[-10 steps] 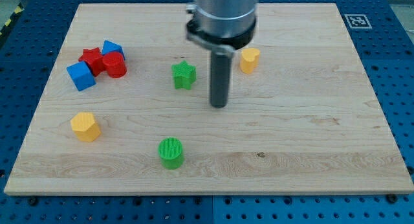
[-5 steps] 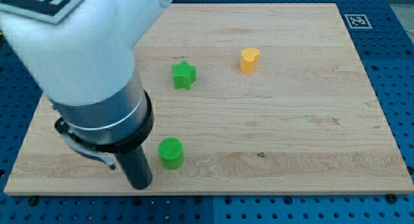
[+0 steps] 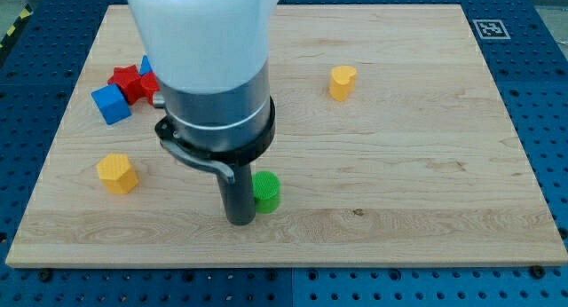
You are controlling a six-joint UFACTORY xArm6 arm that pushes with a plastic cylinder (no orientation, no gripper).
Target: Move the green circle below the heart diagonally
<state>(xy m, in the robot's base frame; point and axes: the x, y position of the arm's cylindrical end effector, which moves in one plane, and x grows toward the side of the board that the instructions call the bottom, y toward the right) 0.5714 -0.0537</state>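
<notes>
My tip (image 3: 240,220) sits touching the green circle (image 3: 265,192), on its left and slightly below. The circle's near the counter (image 3: 426,183) bottom-centre; yellow heart (image 3: 342,82) lies up and right of it. No pincer here, just the rod, holding nothing. Count: 1 green circle, 1 heart, 1 yellow hexagon (image 3: 117,173), blue cube (image 3: 110,104), red star (image 3: 128,80).

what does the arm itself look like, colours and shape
My arm is a broad white housing that comes in from the view's top, left of centre. Below it sits a dark grey cylindrical section edged by a thin pale ring, with a black clamp-like collar underneath. It narrows to a straight dark rod ending in my tip. No cables or markings show on it.
</notes>
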